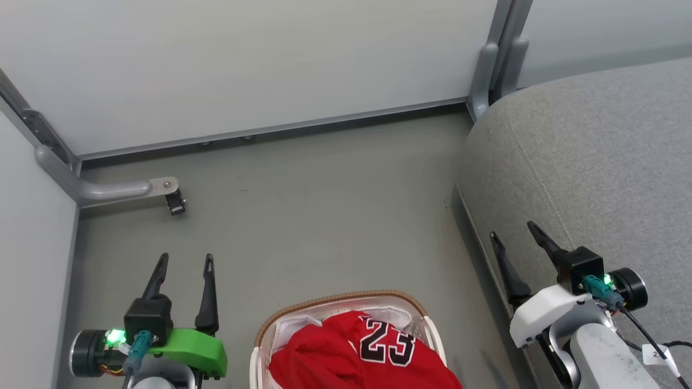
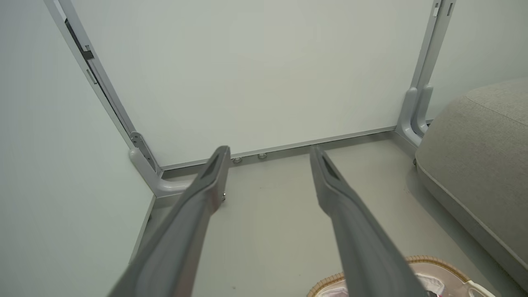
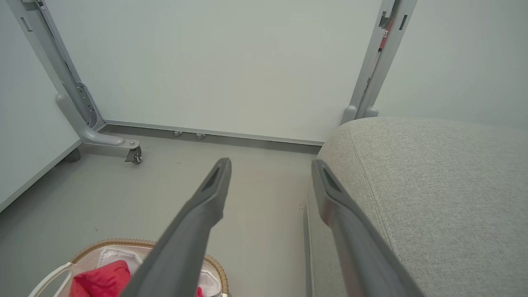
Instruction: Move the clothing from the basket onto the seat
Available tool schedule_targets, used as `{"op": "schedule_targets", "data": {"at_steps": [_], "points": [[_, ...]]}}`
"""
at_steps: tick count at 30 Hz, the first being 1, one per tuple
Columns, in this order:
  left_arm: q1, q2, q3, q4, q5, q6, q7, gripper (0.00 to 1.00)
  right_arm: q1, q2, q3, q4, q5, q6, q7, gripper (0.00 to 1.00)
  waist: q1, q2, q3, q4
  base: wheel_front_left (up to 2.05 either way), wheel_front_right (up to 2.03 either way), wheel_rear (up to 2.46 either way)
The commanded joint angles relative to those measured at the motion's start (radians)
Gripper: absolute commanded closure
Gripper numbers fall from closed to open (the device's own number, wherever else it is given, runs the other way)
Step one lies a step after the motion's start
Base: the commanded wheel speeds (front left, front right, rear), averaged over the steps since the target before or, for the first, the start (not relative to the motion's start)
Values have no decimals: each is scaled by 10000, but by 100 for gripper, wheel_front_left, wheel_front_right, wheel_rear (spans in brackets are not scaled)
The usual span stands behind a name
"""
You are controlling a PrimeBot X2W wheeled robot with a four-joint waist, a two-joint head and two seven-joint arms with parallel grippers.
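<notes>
Both pairs of jaws stand spread wide, with nothing between the fingers. At the lower left of the head view the left gripper (image 1: 186,258) points straight up the frame over bare floor (image 1: 324,205), forearm level and low.

At bottom centre, between the two arms, sits the basket (image 1: 335,299), cut off by the lower edge. The clothing (image 1: 346,356) is heaped inside it, with the "23" jersey on top toward the right and plainer red folds toward the left. From the left fingertips the heap lies down and to the right. From the right fingertips it lies down and to the left. Both sets of tips reach past the basket's far rim, so I judge that either arm must draw back and tip downward to get at the fabric. The heap's long axis cannot be told, as the frame crops it.

At the lower right the right gripper (image 1: 512,230) leans slightly up and left, hovering at the near edge of the seat (image 1: 594,162), which takes up the right side. That arm looks a little farther from the basket and stands between it and the seat.
</notes>
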Motion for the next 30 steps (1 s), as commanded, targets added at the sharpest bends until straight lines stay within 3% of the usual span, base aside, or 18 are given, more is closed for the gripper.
{"op": "schedule_targets", "data": {"at_steps": [1, 9, 22, 30], "points": [[-282, -47, -32, 21, 283, -96, -104, 0, -252, -64, 24, -100, -201, -3, -96, 0, 0, 23, 335, -81, 0, 0, 0], [-980, -294, -451, 638, 417, -452, -156, 0, -907, -102, 156, -641, -469, -3, -175, 0, 0, 24, 2033, -502, 0, 0, 0], [-2986, -440, -1359, 3671, 27, -822, -156, 0, -2148, 83, 164, -1498, -385, -5, -174, 0, 0, 24, 4963, -1407, 0, 0, 0], [-3971, -447, -2006, 5740, 17, -852, -156, 0, -2399, 83, 67, -1727, -367, -5, -174, 0, 0, 24, 6038, -1734, 0, 0, 0]]}}
